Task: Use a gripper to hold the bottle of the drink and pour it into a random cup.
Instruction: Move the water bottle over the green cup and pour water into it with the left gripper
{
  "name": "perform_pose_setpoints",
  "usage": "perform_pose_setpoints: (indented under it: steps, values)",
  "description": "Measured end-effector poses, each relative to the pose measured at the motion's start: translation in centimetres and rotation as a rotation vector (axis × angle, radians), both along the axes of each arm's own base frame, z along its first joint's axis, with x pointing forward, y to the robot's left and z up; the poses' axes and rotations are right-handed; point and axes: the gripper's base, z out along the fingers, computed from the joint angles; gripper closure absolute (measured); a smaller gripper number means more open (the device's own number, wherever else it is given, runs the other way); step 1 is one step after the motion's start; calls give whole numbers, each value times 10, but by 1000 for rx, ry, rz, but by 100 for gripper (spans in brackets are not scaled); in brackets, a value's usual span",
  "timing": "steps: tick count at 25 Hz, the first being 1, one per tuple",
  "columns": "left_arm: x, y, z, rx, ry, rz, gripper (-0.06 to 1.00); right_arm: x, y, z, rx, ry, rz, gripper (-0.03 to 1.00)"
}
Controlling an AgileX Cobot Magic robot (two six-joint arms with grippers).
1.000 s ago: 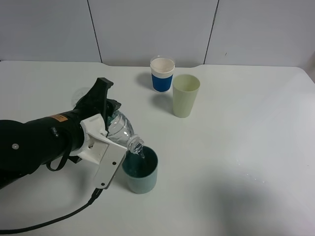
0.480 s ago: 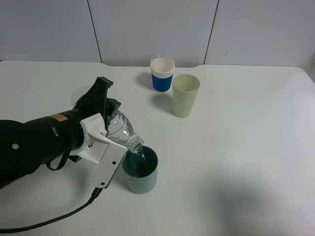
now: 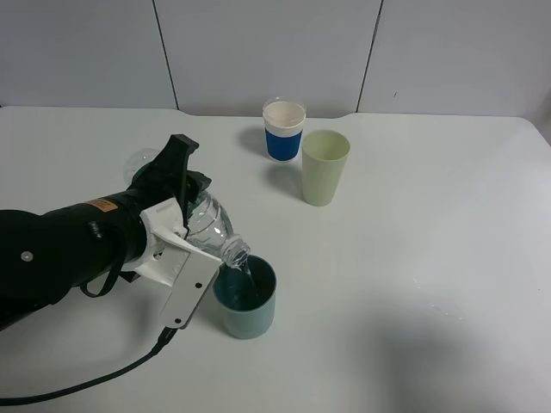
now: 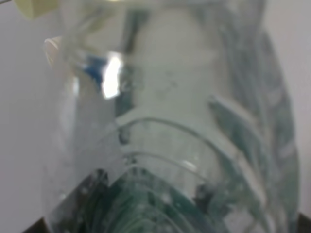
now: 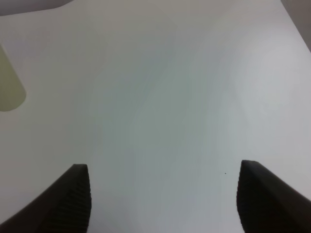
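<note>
My left gripper is shut on the clear bottle of the drink. The bottle is tipped down to the right, its open neck over the rim of the dark teal-green cup, and a thin stream of water runs into the cup. The cup stands upright on the table, right next to the gripper's white jaw part. In the left wrist view the bottle fills the picture, clear with green at its base. My right gripper is open and empty above bare table; it does not show in the exterior view.
A blue-and-white cup and a pale yellow-green tumbler stand at the back middle; the tumbler's edge also shows in the right wrist view. A black cable trails along the white table at the front left.
The left gripper and bottle hold the same tilted pose over the cup while water keeps running in. Nothing else has moved.
</note>
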Motion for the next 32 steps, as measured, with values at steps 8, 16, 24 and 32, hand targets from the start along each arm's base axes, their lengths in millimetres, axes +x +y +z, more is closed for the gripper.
perform_pose_setpoints:
  steps: [8,16,24,32]
  values:
    - [0,0,0,5,-1,-3,45,0,0,0,0,0,0,33]
    - [0,0,0,6,-1,-3,45,0,0,0,0,0,0,33]
    - [0,0,1,11,-9,-1,45,0,0,0,0,0,0,33]
    - [1,1,1,11,-12,1,45,0,0,0,0,0,0,33]
